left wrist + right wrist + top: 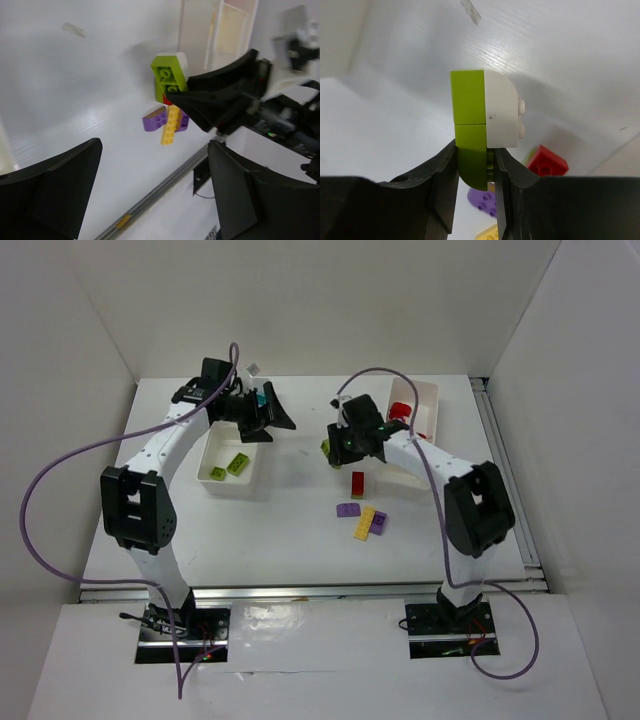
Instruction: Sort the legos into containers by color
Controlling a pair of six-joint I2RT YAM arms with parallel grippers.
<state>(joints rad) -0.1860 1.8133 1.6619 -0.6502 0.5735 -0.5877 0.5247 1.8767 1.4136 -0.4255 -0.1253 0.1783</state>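
My right gripper is shut on a lime green lego with a white piece stuck to its side, and holds it above the table. It also shows in the left wrist view. My left gripper is open and empty, its fingers wide apart, above the far end of the left white tray. That tray holds two lime green legos. The right white tray holds red pieces. A red lego, two purple legos and a yellow lego lie on the table.
A small teal bit shows beside the left gripper; I cannot tell what it is. White walls close in the table on three sides. A metal rail runs along the near edge. Purple cables loop off both arms.
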